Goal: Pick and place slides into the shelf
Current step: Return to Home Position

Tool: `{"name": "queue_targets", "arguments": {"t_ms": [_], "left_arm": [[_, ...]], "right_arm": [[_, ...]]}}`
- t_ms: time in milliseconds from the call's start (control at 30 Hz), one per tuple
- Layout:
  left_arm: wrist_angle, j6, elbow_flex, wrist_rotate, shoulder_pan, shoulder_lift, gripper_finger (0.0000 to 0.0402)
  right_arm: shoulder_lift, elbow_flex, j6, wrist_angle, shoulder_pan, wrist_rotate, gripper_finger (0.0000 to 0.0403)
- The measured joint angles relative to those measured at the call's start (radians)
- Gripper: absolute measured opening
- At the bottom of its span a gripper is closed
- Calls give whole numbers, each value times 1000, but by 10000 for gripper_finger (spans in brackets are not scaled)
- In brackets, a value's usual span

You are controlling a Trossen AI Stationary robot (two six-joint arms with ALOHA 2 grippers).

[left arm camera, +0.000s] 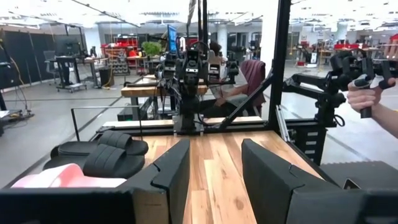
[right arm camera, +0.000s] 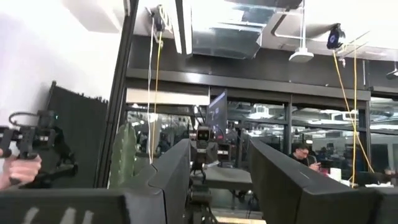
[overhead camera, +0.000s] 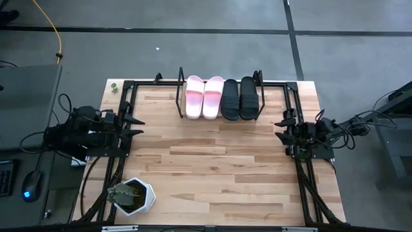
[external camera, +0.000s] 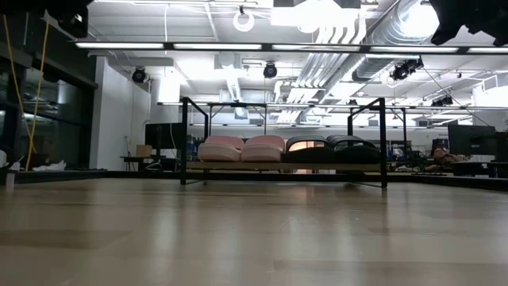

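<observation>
The low shelf point(overhead camera: 179, 96), with a light wood board and thin black metal ends, stands at the middle of the far edge of the pale wooden tabletop point(overhead camera: 219, 161). All four slides lie on it in one row. The first pale pink slide point(overhead camera: 195, 96) is by the shelf's left end. The second pale pink slide point(overhead camera: 213, 96) is right beside it. Next come the first black slide point(overhead camera: 230, 98) and the second black slide point(overhead camera: 248, 98), which is close to the shelf's right end. The row fills the shelf from end to end.

The left claw point(overhead camera: 140, 127) hangs by the left edge of the tabletop, about halfway along it. Its fingers are apart and hold nothing. The right claw point(overhead camera: 278, 129) hangs by the right edge, facing it. Its fingers are apart too, and it is empty.

Between the two claws is a wide patch of bare wood that reaches the near edge. A spiky green plant in a white six-sided pot point(overhead camera: 132, 196) sits at the near left corner. A small green thing point(overhead camera: 113, 86) lies at the far left corner.
</observation>
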Motion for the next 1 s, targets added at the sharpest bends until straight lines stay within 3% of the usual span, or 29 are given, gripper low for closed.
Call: {"name": "queue_targets", "arguments": {"t_ms": [500,733,1000], "left_arm": [[69,-23,-107,-36,0,0,129],[340,-33,-252,30,0,0,129],[683,-49,-417,11,0,0,129]], "right_arm": [[0,0,-8,-138,0,-6,151],[0,-1,-8,-138,0,-3,151],[0,-1,2,-175,0,19,151]]}}
